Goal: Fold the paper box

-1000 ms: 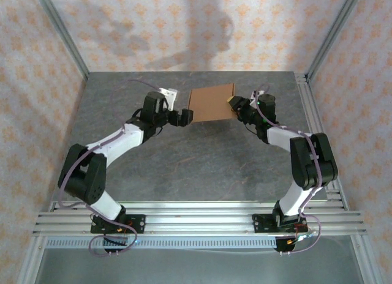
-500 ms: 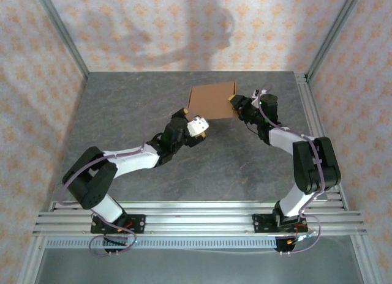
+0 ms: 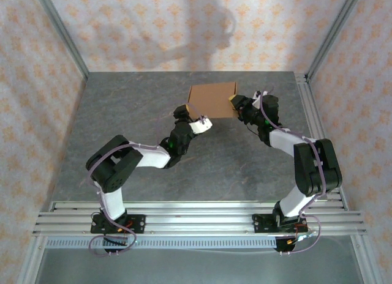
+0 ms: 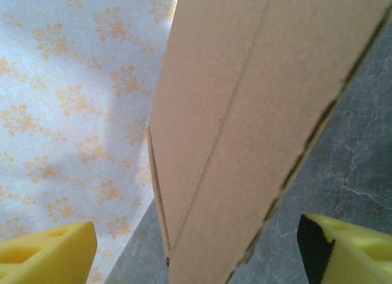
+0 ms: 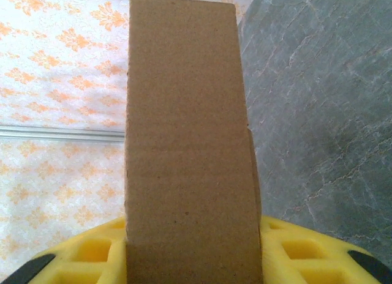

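Over the grey table [image 3: 141, 100] at upper centre, our right gripper [image 3: 233, 102] clamps the paper box [image 3: 212, 99] steady so our left gripper [image 3: 191, 114], fingers apart, can straddle its edge.

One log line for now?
paper box: gripped at right edge | right claw: shut on it | left claw: open, astride its edge

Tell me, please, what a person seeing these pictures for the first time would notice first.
The brown paper box draws the eye first: it sits over the far middle of the grey table, gripped at its right edge by the right claw. Next comes the left claw at the box's near left corner. In its wrist view, its yellow fingers stand open on either side of the cardboard.
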Controlling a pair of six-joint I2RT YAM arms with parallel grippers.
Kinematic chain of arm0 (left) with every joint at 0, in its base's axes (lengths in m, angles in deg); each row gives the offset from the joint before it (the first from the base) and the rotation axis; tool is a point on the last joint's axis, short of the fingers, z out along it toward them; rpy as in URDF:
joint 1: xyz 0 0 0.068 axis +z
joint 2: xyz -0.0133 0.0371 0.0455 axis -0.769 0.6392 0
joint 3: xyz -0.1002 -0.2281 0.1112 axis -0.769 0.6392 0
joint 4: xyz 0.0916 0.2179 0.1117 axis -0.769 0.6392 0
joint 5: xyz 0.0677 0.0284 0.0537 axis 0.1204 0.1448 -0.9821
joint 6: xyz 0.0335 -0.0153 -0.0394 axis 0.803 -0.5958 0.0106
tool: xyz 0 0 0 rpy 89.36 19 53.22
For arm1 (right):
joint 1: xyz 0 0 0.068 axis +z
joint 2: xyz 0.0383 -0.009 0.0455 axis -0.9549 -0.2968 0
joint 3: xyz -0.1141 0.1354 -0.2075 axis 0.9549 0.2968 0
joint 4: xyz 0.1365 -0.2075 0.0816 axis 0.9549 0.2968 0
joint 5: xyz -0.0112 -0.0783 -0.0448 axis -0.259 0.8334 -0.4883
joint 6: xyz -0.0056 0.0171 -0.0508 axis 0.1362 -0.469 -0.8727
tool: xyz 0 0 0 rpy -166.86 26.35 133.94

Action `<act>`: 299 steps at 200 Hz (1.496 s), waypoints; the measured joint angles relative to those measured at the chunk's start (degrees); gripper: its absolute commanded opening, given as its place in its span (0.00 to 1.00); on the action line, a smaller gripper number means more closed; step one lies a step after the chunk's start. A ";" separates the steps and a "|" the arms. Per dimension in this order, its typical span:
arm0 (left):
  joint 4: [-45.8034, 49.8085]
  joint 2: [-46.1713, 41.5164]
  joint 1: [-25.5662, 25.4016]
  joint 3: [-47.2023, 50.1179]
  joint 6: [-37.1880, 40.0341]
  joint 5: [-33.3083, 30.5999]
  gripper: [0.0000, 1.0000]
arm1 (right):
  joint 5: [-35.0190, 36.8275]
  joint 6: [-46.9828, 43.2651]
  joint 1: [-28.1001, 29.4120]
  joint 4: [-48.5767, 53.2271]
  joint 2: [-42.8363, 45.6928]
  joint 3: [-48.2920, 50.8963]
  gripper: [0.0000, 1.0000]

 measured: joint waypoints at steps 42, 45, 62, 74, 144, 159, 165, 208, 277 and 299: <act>-3.63 2.34 0.00 -1.20 2.19 -0.55 0.73 | -0.42 1.49 0.00 -0.81 0.24 0.46 0.35; -3.69 2.34 0.00 -1.31 2.19 -0.68 0.72 | -0.39 1.68 0.00 -0.96 0.24 0.50 0.35; -4.04 2.34 0.00 -1.86 2.36 -0.85 0.69 | -0.39 2.56 0.00 -2.10 0.33 0.68 0.35; -4.24 2.36 0.00 -2.19 2.36 -0.90 0.66 | -0.39 3.21 -0.07 -2.93 0.37 0.83 0.35; -4.13 2.84 -0.02 -2.73 2.71 -0.94 0.43 | -0.35 4.46 -0.17 -4.85 0.37 1.29 0.35; -3.89 2.82 -0.04 -2.73 2.80 -0.83 0.40 | -0.33 4.44 -0.26 -4.96 0.37 1.29 0.36; -3.85 2.84 -0.17 -2.71 2.78 -0.83 0.38 | -0.33 4.42 -0.26 -5.01 0.37 1.29 0.36; -2.38 2.51 -0.26 -2.67 2.34 -0.79 0.37 | -0.31 4.00 -0.37 -4.72 0.37 1.29 0.40; -0.68 1.51 -0.26 -2.67 1.25 -0.83 0.78 | -0.42 4.48 -0.37 -3.30 1.33 1.29 0.36; -1.20 1.53 -0.26 -2.67 2.16 -0.81 0.84 | -0.61 4.66 -0.37 -2.95 2.14 1.29 0.36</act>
